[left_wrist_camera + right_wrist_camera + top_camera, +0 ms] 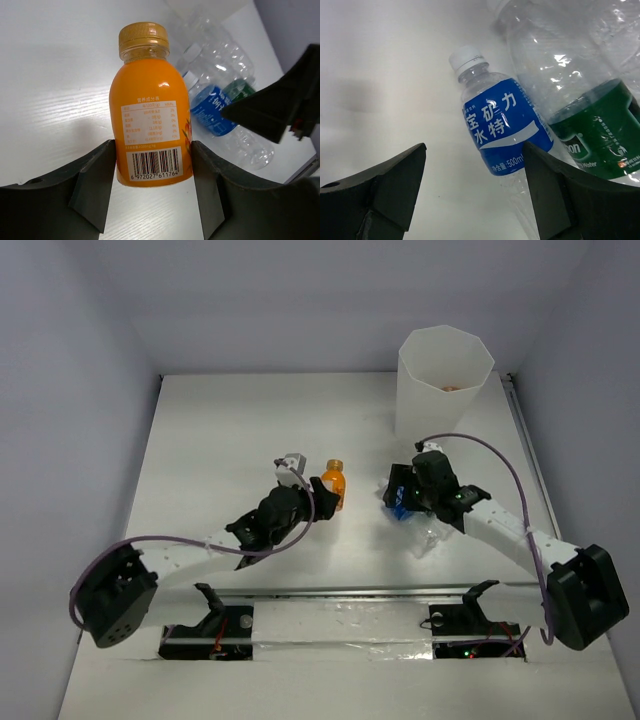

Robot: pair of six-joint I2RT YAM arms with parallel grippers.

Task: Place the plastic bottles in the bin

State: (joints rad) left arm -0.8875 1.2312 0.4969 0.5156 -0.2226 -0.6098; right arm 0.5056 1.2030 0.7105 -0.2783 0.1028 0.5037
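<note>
Counter [220, 430] white. Bin [440, 405] stands at the far right, something orange inside. Left fingers [95, 185] clamped on upright orange bottle [150, 125] mid-counter. Right fingers [395, 185] apart around the lower end of blue-label bottle [502, 132], which lies flat against green-label bottle [590, 125], near the bin.

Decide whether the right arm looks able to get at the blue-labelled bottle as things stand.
Probably yes. The right tool is open, with the blue-labelled bottle lying between its fingers and only table on one side. The green-labelled bottle lies close against the other side and may crowd that finger.
</note>
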